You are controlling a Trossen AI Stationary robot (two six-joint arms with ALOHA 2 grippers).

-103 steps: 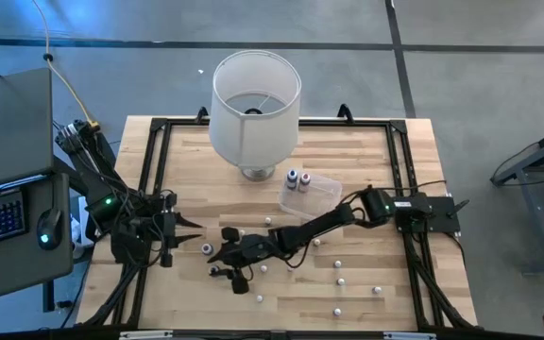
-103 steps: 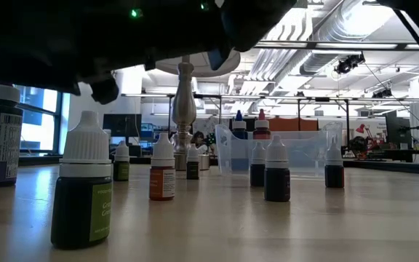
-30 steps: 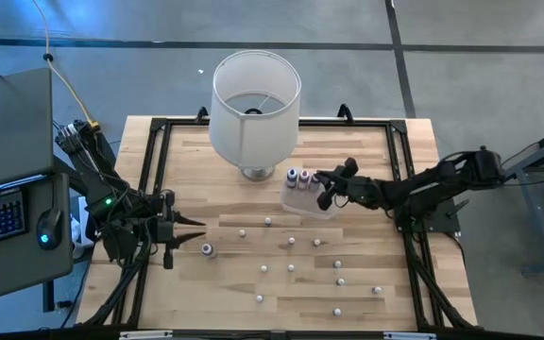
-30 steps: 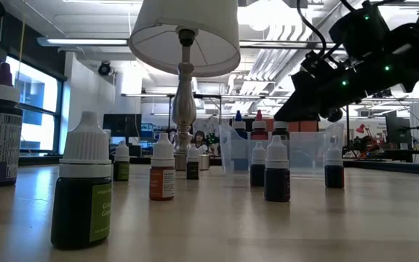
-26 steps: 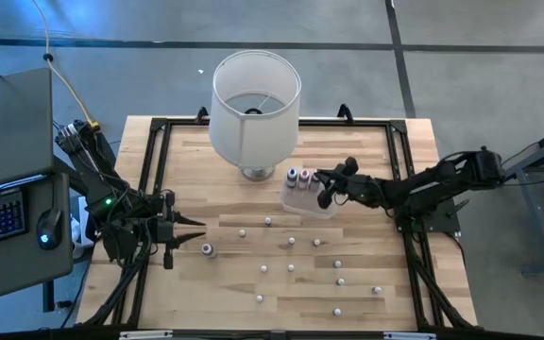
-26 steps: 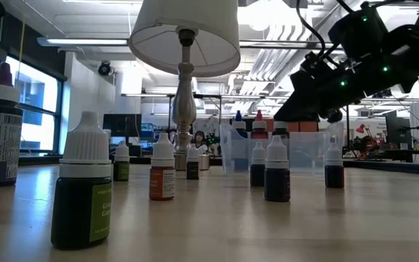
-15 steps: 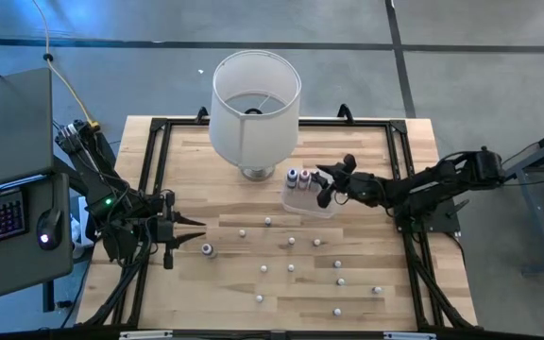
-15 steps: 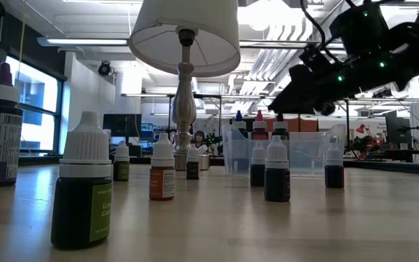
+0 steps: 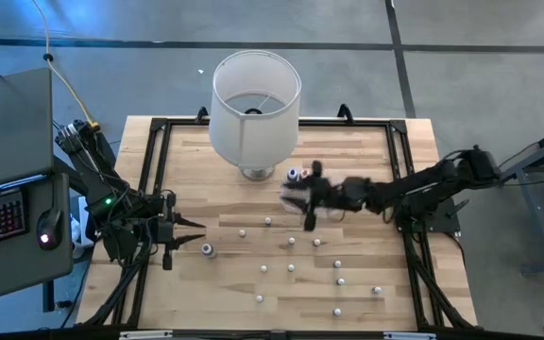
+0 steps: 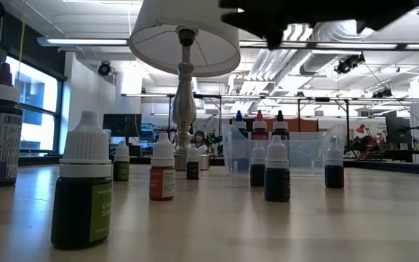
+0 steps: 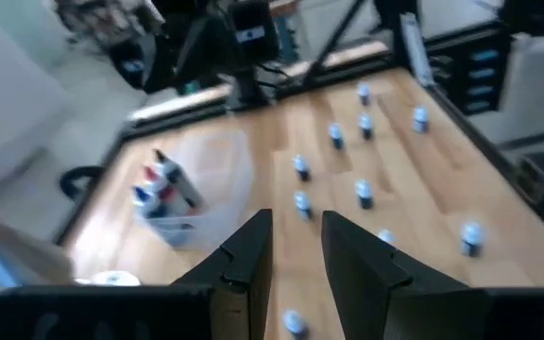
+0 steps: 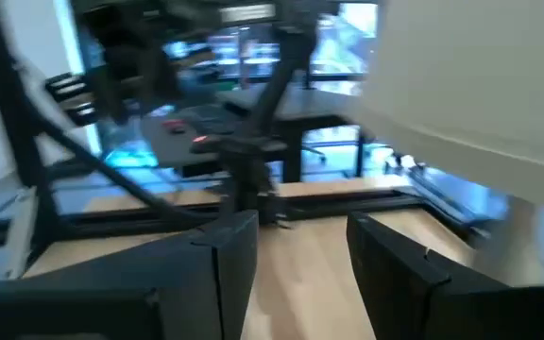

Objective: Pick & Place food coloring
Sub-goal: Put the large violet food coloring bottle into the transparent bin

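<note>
Standing capped inside the clear plastic tub (image 10: 297, 153) beside the white lampshade (image 9: 255, 99): three tiny food-colouring bottles (image 10: 260, 125); more white-capped bottles (image 9: 291, 268) scattered over the wooden bench (image 9: 187, 179). Hovering above the tub, right gripper (image 9: 308, 203), fingers apart, empty. Waiting far from the lampshade, left gripper (image 9: 189, 236), fingers parted.

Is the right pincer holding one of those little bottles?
No, the right pincer is open, with only bare table showing between its fingers.
</note>
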